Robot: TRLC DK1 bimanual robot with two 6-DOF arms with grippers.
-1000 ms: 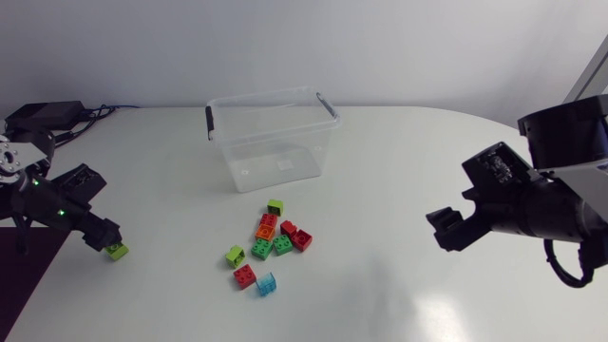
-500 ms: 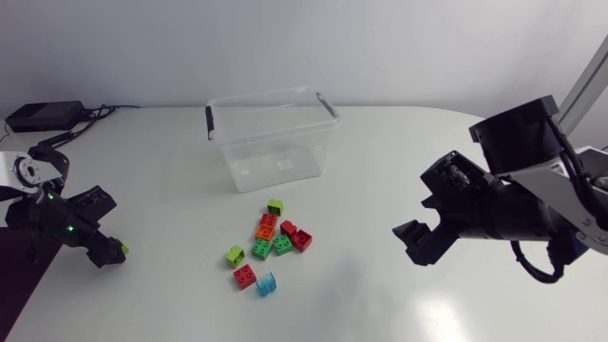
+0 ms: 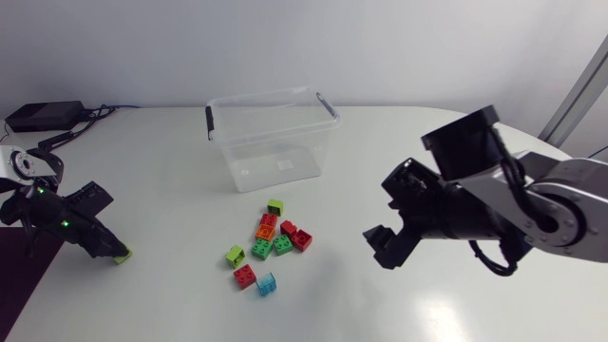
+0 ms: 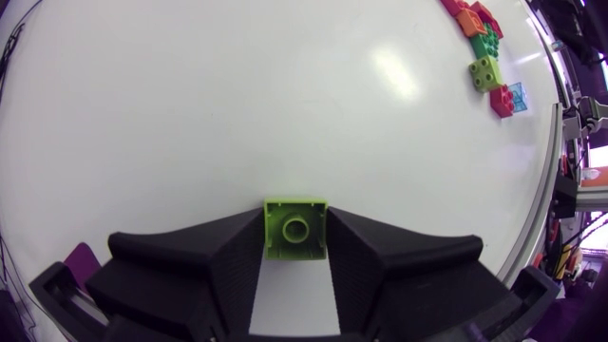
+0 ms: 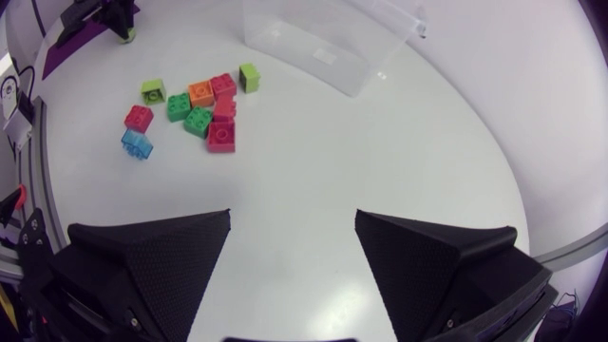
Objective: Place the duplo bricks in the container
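A clear plastic container (image 3: 271, 133) with black handle clips stands open at the back middle of the white table. Several duplo bricks (image 3: 271, 242) in red, green, orange, lime and blue lie in a loose cluster just in front of it. The same cluster shows in the right wrist view (image 5: 195, 100) and far ahead in the left wrist view (image 4: 480, 38). Near the table's left edge, my left gripper (image 3: 119, 255) is shut on a lime green brick (image 4: 295, 228) resting on the tabletop. My right gripper (image 3: 380, 249) hangs open and empty above the table, right of the cluster.
A black box with cables (image 3: 43, 116) sits at the back left corner. The table's left edge (image 3: 38, 275) runs close behind my left gripper. Bare white tabletop lies between the brick cluster and each gripper.
My left gripper's fingers have closed on the lime brick by the left edge. My right arm has swung in from the right toward the middle, its gripper still open.
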